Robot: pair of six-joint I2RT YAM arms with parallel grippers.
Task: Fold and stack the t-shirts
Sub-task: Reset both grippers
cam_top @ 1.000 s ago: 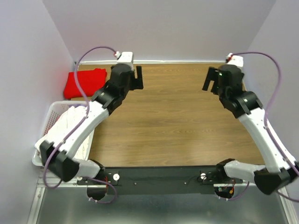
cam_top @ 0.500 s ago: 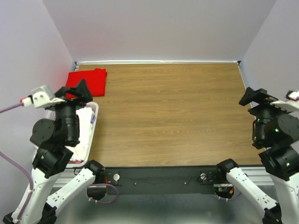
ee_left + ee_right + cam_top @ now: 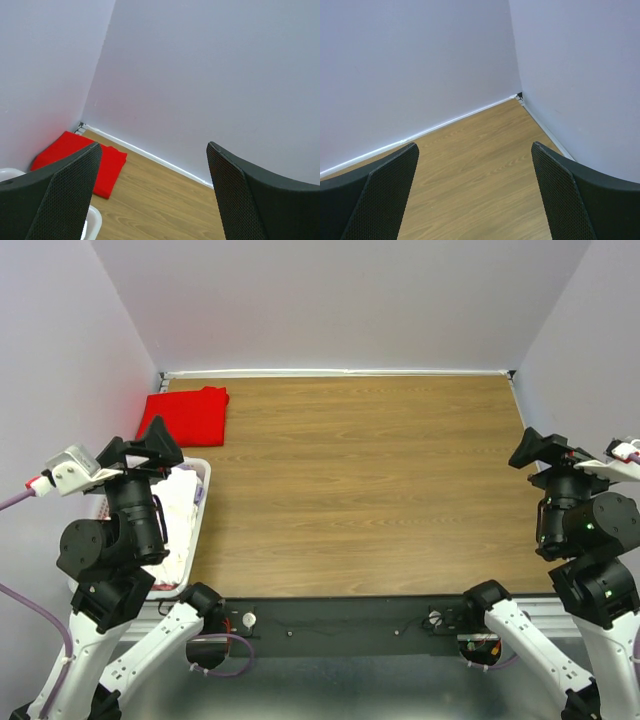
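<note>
A folded bright red t-shirt (image 3: 188, 416) lies at the table's far left corner; it also shows in the left wrist view (image 3: 95, 160). White t-shirts (image 3: 178, 508) lie bunched in the white basket (image 3: 203, 476) at the left edge. My left gripper (image 3: 140, 448) is raised above the basket, open and empty, its jaws wide apart in the left wrist view (image 3: 152, 195). My right gripper (image 3: 545, 448) is raised at the table's right edge, open and empty, facing the far right corner (image 3: 475, 195).
The wooden table (image 3: 370, 480) is walled at the back and on both sides. The basket's rim (image 3: 94, 222) shows at the bottom left of the left wrist view. The black base rail (image 3: 340, 615) runs along the near edge.
Both arms have pulled back from the far side of the table to raised poses over their bases. In the last half second the left gripper shifted slightly left and nearer.
</note>
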